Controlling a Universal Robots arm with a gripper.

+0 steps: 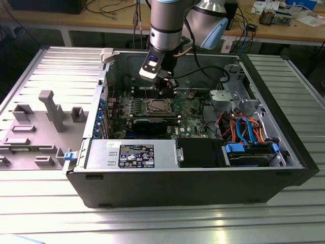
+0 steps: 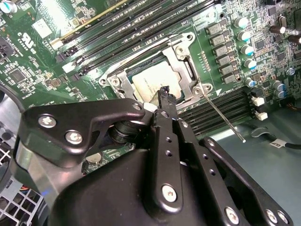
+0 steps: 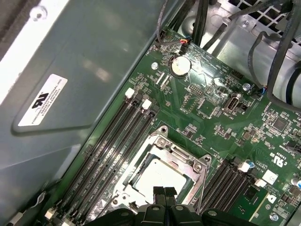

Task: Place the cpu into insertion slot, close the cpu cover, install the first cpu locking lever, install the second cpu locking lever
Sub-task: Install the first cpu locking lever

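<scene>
The cpu [image 2: 153,81] [image 3: 160,178] lies flat in the insertion slot [image 1: 157,105] on the green motherboard, its silvery top showing through a window. Over it the cpu cover [image 2: 182,55] [image 3: 181,153], a silver frame, lies down flat. A thin locking lever rod [image 2: 222,117] sticks out slanted from one corner of the socket, away from the frame. My gripper [image 2: 164,92] [image 3: 164,192] [image 1: 163,87] hovers just above the socket's edge, fingers shut together with nothing between them.
Long black memory slots [image 2: 141,23] [image 3: 110,141] flank the socket on both sides. A black graphics card [image 1: 152,123], the grey-labelled power supply [image 1: 133,153], orange and blue cables [image 1: 244,127] and the case wall [image 3: 70,61] surround the board.
</scene>
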